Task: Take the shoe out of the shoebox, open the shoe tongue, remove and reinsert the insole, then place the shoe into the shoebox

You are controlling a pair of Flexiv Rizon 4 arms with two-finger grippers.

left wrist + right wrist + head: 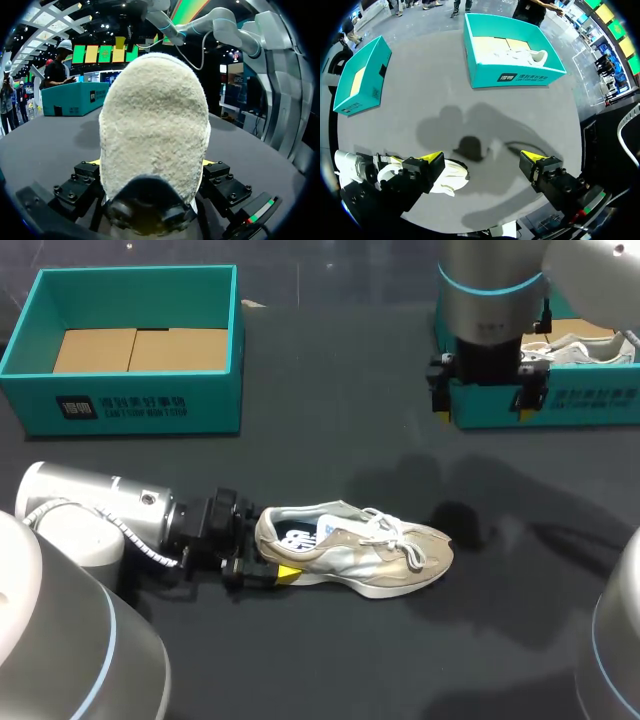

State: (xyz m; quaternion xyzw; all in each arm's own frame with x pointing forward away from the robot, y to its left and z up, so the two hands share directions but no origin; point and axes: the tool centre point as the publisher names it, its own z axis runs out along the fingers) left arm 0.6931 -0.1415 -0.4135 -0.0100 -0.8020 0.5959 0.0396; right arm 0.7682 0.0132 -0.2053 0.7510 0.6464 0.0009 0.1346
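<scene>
pinching the shoe by its heel alone, lower middle of the head view on the table, the left gripper could let it pivot or slip free once the right gripper, spread wide and empty at upper right, pulls on the tongue.

Table; second box, apparently spare shoe inside.
</scene>
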